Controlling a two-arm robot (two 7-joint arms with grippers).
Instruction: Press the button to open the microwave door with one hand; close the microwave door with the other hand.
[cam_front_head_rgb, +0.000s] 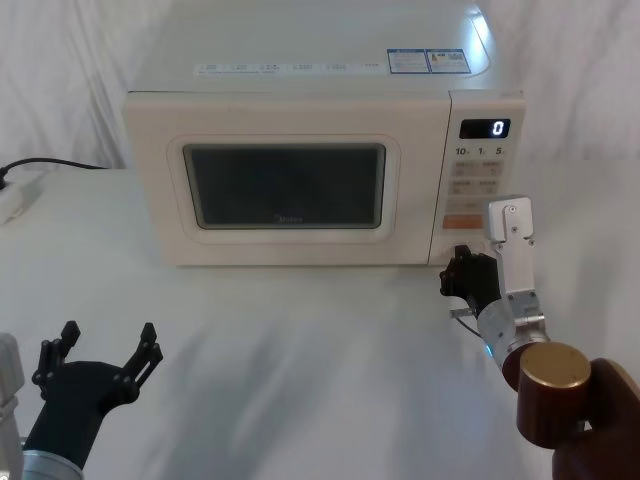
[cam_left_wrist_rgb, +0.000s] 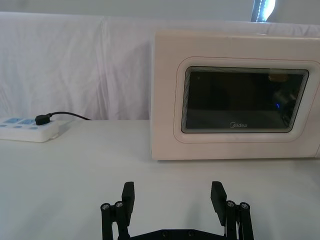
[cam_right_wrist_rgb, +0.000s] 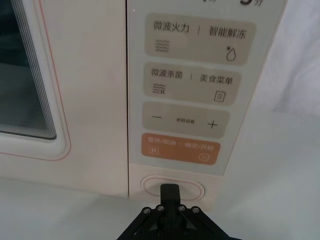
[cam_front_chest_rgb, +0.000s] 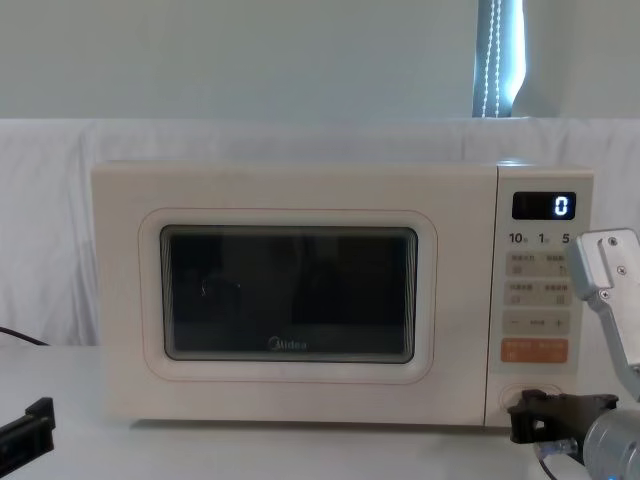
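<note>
Right wrist view shows the right gripper with fingers together, tip at the button low on the panel of the microwave. Down at the near left, the left gripper hovers, fingers apart. White cloth hangs behind the bare surface. Shut, the microwave door is cream with dark glass.
</note>
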